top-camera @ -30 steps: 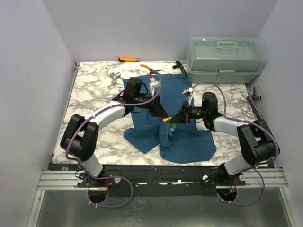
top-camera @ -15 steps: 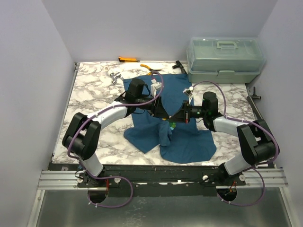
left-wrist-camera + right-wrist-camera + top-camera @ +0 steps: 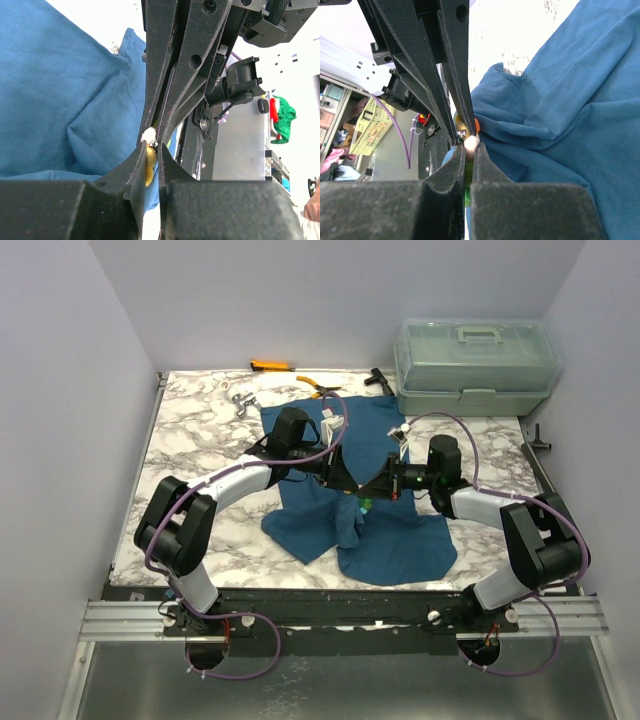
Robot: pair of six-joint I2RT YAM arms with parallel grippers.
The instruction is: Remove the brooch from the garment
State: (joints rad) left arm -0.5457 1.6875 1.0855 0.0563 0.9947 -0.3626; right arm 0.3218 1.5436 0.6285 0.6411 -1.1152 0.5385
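My left tool (image 3: 152, 148) and right tool (image 3: 468, 150) pinch the brooch (image 3: 150, 169) tight; I should ease it off the garment (image 3: 60, 90) slowly.

Seen from above, a table (image 3: 200, 430) fills the middle of the frame. The garment (image 3: 400, 540) lies at its centre, reaching toward the bottom edge. The left gripper (image 3: 352, 490) comes in from the left and the right gripper (image 3: 372, 490) from the right. They meet tip to tip over the garment at the frame's centre, with the brooch (image 3: 362, 506) pinched between both pairs of fingers. A lidded box (image 3: 475, 365) sits at upper right. Along the top edge, from left to right, lie a cutter (image 3: 270, 366), pliers (image 3: 322, 390) and a small tool (image 3: 377, 378) just left of the box. A metal clip (image 3: 240, 403) lies at upper left.
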